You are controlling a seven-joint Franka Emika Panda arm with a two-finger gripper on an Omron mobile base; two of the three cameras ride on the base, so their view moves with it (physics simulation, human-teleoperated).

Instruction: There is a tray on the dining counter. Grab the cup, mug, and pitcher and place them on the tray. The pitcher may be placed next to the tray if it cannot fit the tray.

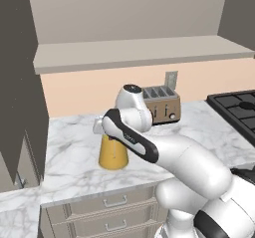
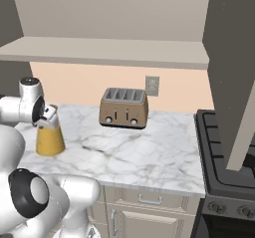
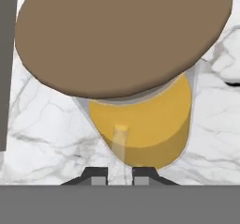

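Gripper (image 3: 120, 176) fingertips sit close together with a narrow gap, right at the near side of the pitcher (image 3: 140, 129). A thin pale bit of glass runs down into the gap; jaws look nearly closed on that edge, but whether it is really pinched I cannot tell. In the base views the hand is at the pitcher's top, hiding its neck and lid; the fingers themselves are hidden there.

Pitcher directly under and ahead of the hand: clear conical glass, orange liquid, wide flat base standing upright on the marble worktop (image 1: 74, 152). The brown cork lid (image 3: 122, 35), a round matte disc, is cut off at the top edge of the hand view and covers most of the pitcher's upper body.

Worktop is white with grey veins and smooth, over beige drawers (image 1: 112, 207) with metal bar handles. Open marble all round the pitcher; the front edge is near it on the robot's side. A dark cabinet side (image 1: 20, 107) stands to the left of the hand.

Farther back and right of the hand, well apart: a bronze four-slot toaster (image 2: 124, 107), boxy, metallic. Behind it a peach wall with an outlet plate (image 2: 152, 86). Far right, a black stove (image 2: 224, 147), cut off at the frame edge. A grey shelf (image 2: 109, 50) runs overhead along the wall.
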